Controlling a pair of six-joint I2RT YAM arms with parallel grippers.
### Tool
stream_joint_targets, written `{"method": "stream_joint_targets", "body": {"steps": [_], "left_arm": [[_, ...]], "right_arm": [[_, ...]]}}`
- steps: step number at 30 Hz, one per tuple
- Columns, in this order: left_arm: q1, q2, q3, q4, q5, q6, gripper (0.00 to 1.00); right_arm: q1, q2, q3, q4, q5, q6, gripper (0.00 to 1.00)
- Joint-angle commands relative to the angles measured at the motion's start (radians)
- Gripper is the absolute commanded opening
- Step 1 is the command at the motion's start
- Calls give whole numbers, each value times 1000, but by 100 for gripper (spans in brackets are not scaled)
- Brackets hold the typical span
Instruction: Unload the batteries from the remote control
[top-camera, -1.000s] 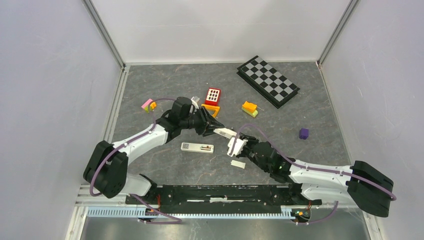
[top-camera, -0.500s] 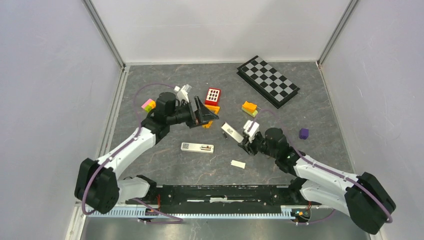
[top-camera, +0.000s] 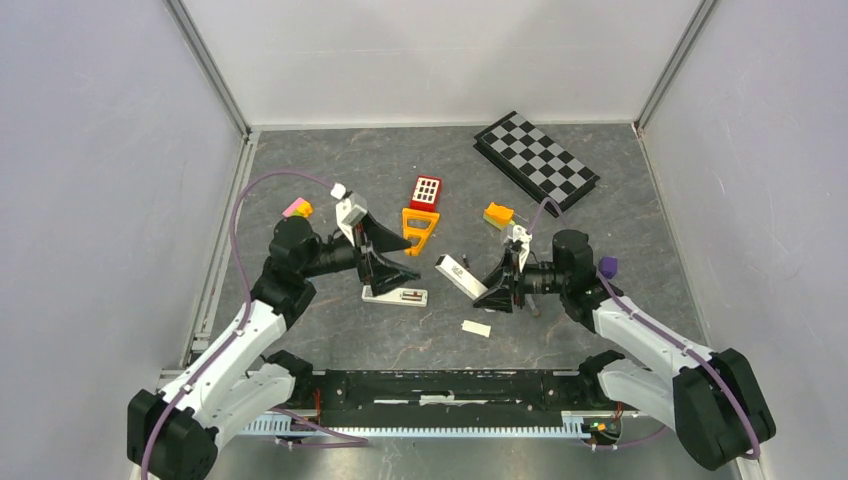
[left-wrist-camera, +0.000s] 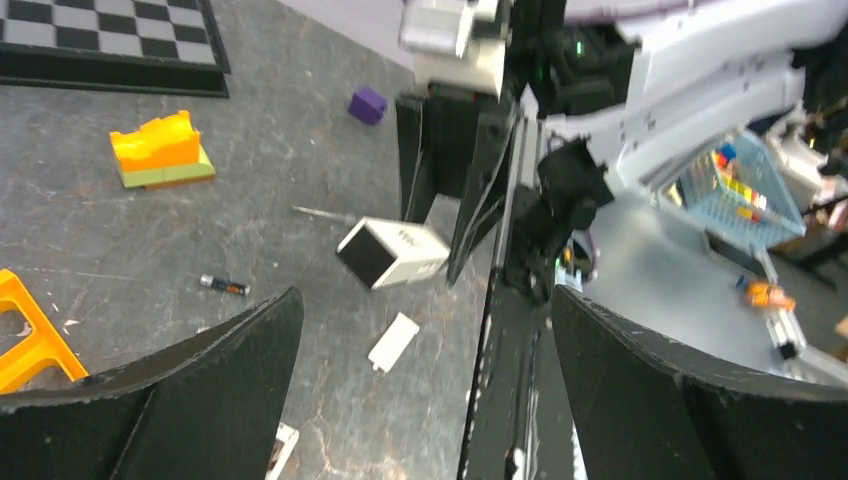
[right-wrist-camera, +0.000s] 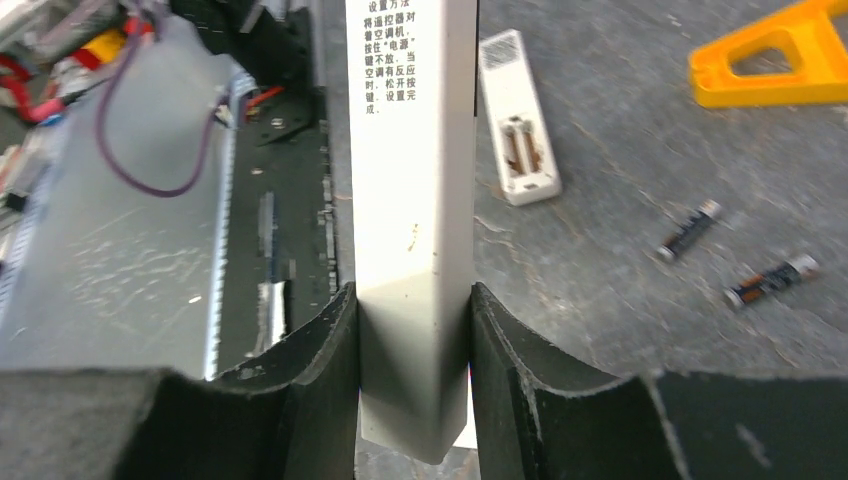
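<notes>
We see R pincer (right-wrist-camera: 412, 300) clenched on the white remote (right-wrist-camera: 412, 150), two batteries (right-wrist-camera: 690, 228) loose on bench (right-wrist-camera: 620, 330) nearby, not touching it; L pincer (left-wrist-camera: 425, 300) spread wide, empty.

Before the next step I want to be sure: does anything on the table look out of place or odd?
Yes. Two batteries lie loose on the table. A flat remote has its battery bay uncovered, and a small white piece, probably the lid, lies apart from it. The right gripper holds a second remote tilted.
</notes>
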Motion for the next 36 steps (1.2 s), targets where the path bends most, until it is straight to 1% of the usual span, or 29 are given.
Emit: {"method": "stream_joint_targets", "body": {"steps": [1, 3, 6, 9, 15, 17, 20, 22, 26, 30, 31, 34, 36], "left_arm": [[-6, -35, -62, 32, 99, 220, 100], [-6, -42, -69, 33, 59, 248, 98], [-12, -9, -44, 5, 119, 327, 94], [-33, 65, -3, -21, 192, 384, 89], [-134, 152, 40, -54, 255, 577, 87], [-181, 176, 62, -85, 252, 646, 86], [-231, 206, 88, -131, 217, 716, 81], [-240, 218, 92, -132, 191, 736, 78], [-243, 211, 93, -140, 147, 781, 76], [-252, 214, 104, -120, 128, 792, 63], [-256, 215, 105, -111, 121, 791, 61], [-261, 216, 106, -81, 116, 782, 59], [-261, 212, 107, -71, 116, 777, 61]], "right_arm": [[-16, -21, 75, 32, -252, 43, 0], [-18, -29, 76, 30, -271, 46, 0], [-17, -29, 72, 31, -305, 49, 0], [-16, -26, 65, 31, -328, 49, 0], [-17, -40, 59, 31, -322, 55, 0], [-17, -35, 58, 31, -323, 56, 0], [-17, -25, 58, 32, -321, 58, 0], [-16, -20, 59, 31, -317, 58, 0], [-16, -20, 58, 32, -314, 59, 0], [-16, -17, 56, 33, -312, 58, 0], [-16, -15, 55, 33, -311, 58, 0], [-17, -9, 52, 32, -305, 56, 0], [-17, -2, 49, 33, -303, 55, 0]]}}
